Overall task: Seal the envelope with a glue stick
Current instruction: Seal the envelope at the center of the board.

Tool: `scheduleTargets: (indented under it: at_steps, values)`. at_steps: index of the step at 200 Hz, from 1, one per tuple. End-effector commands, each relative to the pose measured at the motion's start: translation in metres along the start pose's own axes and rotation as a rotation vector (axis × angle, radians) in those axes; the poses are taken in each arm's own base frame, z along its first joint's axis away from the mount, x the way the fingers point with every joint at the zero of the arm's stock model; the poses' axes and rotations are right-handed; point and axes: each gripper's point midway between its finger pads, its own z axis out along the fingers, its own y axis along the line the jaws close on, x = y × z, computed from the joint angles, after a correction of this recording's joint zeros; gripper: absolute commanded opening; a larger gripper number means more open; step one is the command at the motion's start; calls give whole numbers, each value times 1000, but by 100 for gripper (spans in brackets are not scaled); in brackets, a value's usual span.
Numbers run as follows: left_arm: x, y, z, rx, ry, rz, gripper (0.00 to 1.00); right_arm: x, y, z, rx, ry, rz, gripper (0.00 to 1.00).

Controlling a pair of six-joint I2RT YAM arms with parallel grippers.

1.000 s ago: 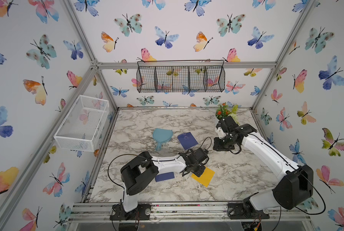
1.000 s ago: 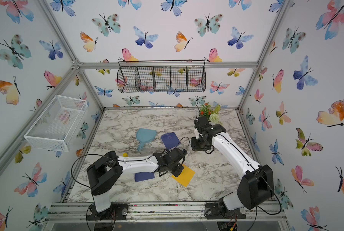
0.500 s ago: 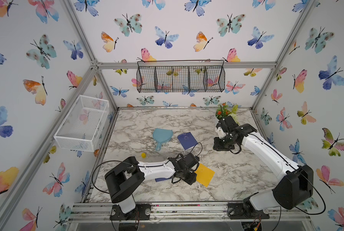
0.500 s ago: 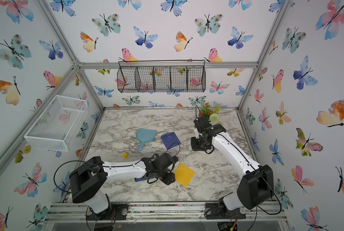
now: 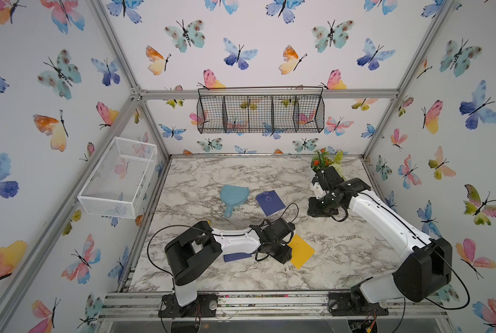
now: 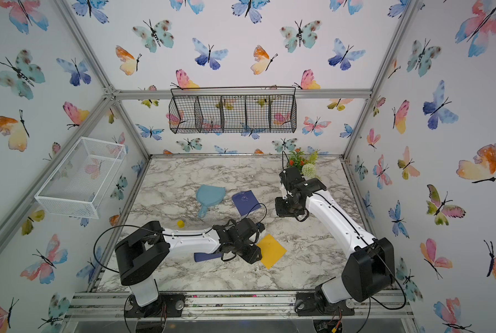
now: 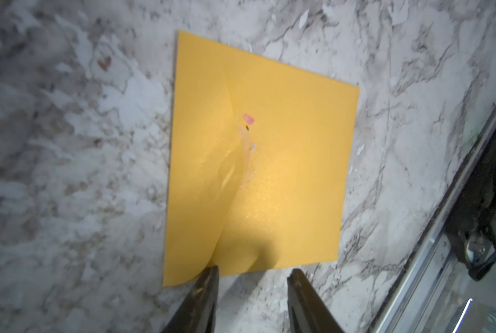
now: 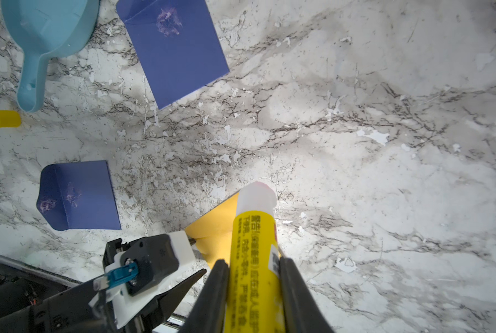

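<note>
Glue stick [image 8: 255,253] sits clamped in the right gripper [image 8: 254,263], jaws closed on the yellow barrel. It is uncapped, with the white tip forward. The yellow cap [image 8: 4,118] lies loose on the marble table [image 5: 342,253], far left of the arms and near the blue scoop [image 5: 233,196].

Key relation: the yellow envelope [image 5: 300,250] lies flat near the table's front centre. The right gripper holds the stick at the far right, above the table, so the envelope is to its near left and well apart. In the right wrist view the stick's long axis points roughly at one envelope corner. Looks like a reach down and left is needed if more glue has to go on.

Left gripper [image 7: 252,278] is much nearer, right at the envelope's left edge. Its jaws are partly open with nothing between them. One fingertip [image 7: 207,284] sits at the flap corner; can't tell if it touches.

In the left wrist view the flap appears folded over the body, with a crease and a smear along its edge. My guess is glue is on and pressing the flap is what's left.

Two blue envelopes also on the table: one far centre [image 5: 269,202], one [image 5: 236,256] partly under the left arm, both apart from the yellow one.
</note>
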Motion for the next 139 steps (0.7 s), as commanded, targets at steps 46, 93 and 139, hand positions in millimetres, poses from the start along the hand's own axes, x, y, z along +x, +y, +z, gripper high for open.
scheduleTargets:
  at_steps: [46,93,139]
  values:
    - [-28,-7,24,28,-30,60,46,-13,-5,-18,30,-68,6,2]
    - [-51,-3,-19,-33,-116,56,47,-22,-7,-25,49,-109,11,2]
    - [-42,25,-84,-145,-167,-45,47,-28,-3,-17,32,-117,10,2]
